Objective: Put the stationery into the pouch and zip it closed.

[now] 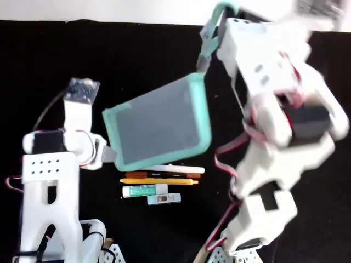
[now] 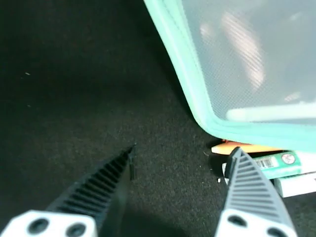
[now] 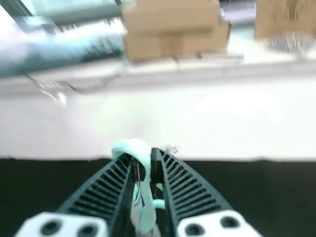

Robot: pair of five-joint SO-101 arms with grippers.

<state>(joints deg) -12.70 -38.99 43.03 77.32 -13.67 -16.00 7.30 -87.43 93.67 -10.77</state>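
Black surface (image 1: 137,66): pouch (image 1: 159,123) sits mid-surface, right tool (image 3: 144,168) clamped on its teal loop (image 3: 129,149). Left tool (image 2: 184,149) spread apart, empty, near the pouch corner. Stationery (image 1: 159,183) lined up outside, along the pouch edge. Looks early: loading and zipping both left.

A mint-edged pouch (image 1: 156,123) with a translucent mesh face hangs tilted over the black desk (image 1: 137,60). Its strap (image 1: 207,46) runs up from the top corner to the tip of the right arm (image 1: 274,109) (white and blurred). The left arm (image 1: 49,164) stands opposite, its jaws just beside the pouch's lower corner. Below the pouch, a white pen (image 1: 175,169), a brown marker (image 1: 162,175), a yellow pen (image 1: 159,181), a green-and-white tube (image 1: 145,190) and a small stick (image 1: 163,199) lie in a row.
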